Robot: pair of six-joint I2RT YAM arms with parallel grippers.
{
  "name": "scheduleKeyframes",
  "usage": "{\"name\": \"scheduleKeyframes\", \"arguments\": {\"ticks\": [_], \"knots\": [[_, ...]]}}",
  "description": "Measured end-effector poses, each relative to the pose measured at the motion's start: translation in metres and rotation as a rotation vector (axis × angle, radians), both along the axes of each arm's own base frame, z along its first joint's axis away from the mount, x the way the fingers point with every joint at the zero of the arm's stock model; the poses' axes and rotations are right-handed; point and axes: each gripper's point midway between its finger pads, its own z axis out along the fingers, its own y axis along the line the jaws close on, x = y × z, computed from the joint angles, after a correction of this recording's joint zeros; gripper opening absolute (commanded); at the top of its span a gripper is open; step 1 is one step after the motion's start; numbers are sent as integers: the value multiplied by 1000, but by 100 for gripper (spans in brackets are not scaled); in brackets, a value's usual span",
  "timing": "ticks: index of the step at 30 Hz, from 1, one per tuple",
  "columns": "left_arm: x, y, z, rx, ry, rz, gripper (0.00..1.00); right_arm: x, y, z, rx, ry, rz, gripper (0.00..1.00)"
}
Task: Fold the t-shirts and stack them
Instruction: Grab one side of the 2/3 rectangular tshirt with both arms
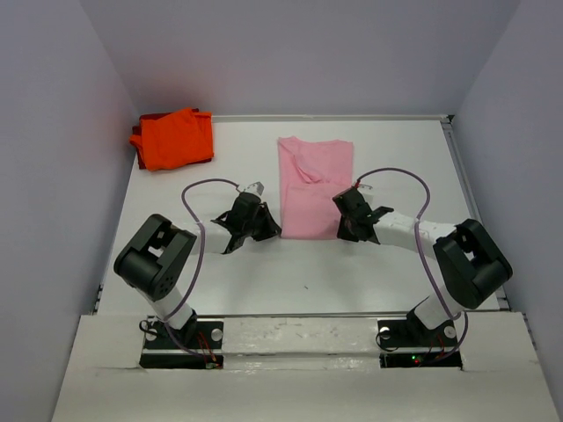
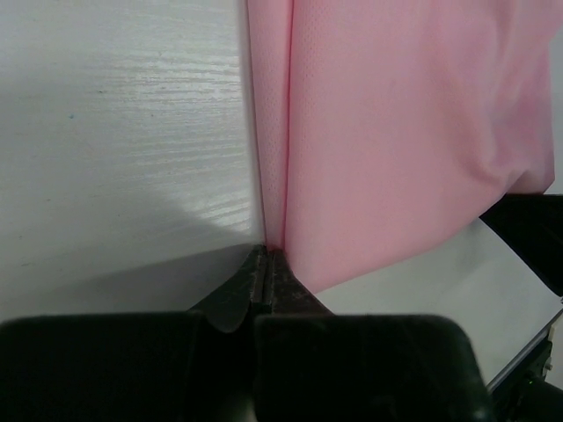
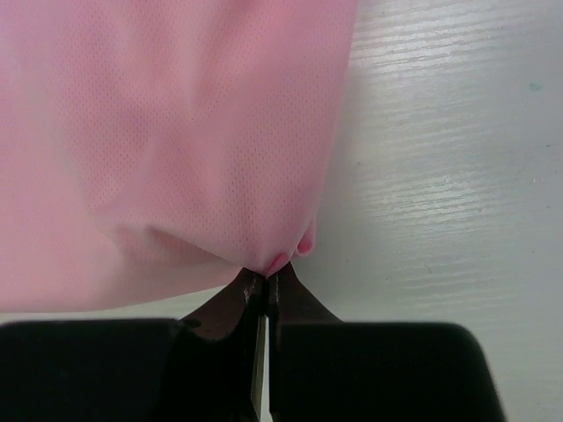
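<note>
Your right wrist view: light pink soft cloth t-shirt [image 3: 176,132] fills upper left, fine dotted weave visible, shallow folds near lower edge. Right gripper [image 3: 266,280] at bottom centre, black tapered fingers [image 3: 224,308] pressed together, only thin slit between them. You see small rolled bit of pink hem pinched at tips, cloth bunched there. White wood-grain table [image 3: 457,176] shows on right, plus thin strip under shirt's lower edge at left. Tiny teal speck [image 3: 534,86] on table, upper right.
</note>
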Motion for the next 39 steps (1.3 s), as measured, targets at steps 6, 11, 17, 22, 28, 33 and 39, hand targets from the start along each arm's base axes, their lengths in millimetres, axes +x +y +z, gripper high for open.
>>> {"name": "scheduleKeyframes", "arguments": {"ticks": [6, 11, 17, 22, 28, 33, 39], "knots": [[-2, -2, 0, 0, 6, -7, 42, -1, 2, 3, 8, -3, 15, 0], [-7, -6, 8, 16, -13, -13, 54, -1, 2, 3, 6, -1, 21, 0], [-11, -8, 8, 26, -12, -18, 55, -1, 2, 3, 4, -1, 24, 0], [-18, -13, 8, 33, -11, -29, 55, -1, 1, 3, 4, -1, 24, 0], [-28, -3, 10, 52, -6, 2, 55, -1, 2, 3, 4, -1, 25, 0], [-30, 11, 19, 78, -24, 46, 55, -2, 2, 2, 7, 1, 27, 0], [-30, 23, 19, 111, -34, 85, 55, -2, 3, 2, 9, 4, 29, 0]]}}
